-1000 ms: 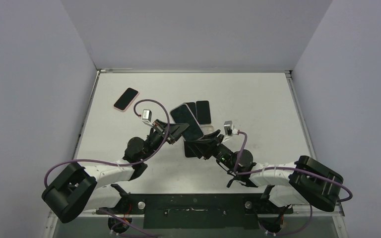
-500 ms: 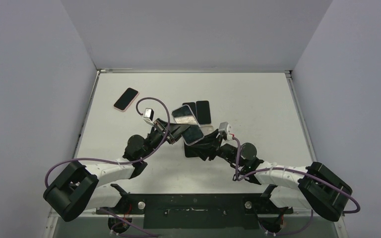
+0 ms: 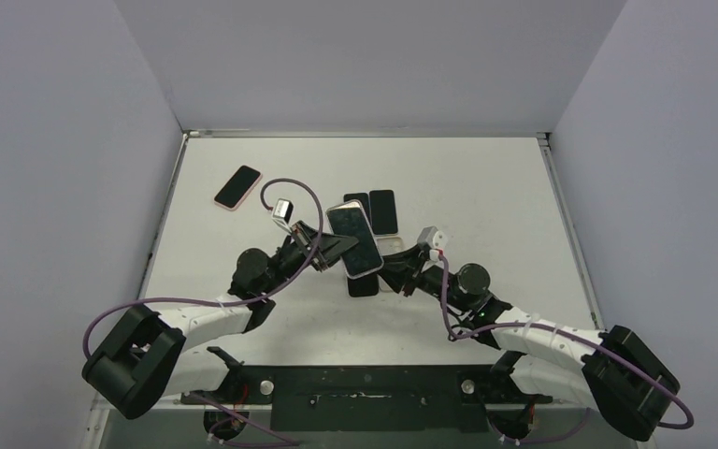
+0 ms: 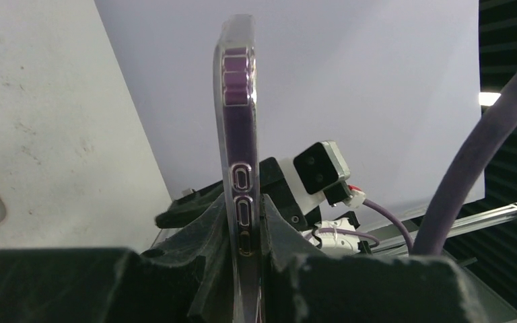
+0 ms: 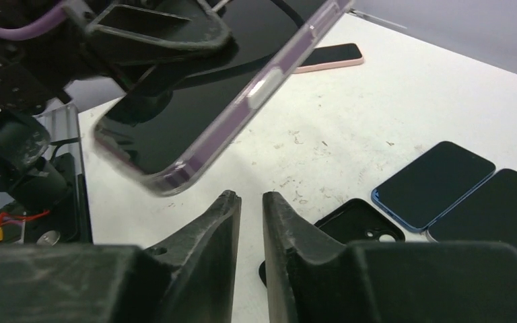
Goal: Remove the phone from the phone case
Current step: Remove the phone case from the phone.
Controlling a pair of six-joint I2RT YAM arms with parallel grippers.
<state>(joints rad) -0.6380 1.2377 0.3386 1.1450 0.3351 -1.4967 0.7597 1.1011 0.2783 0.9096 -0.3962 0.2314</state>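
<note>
Now | phone [image 5: 175, 114] in clear purple-tinted case [image 4: 237, 87] | left gripper [image 4: 244, 225] clenched on it | right gripper [image 5: 250, 202] closed, empty

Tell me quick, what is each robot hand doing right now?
Left gripper: shut on the cased phone.
Right gripper: nearly shut, holding nothing.
</note>
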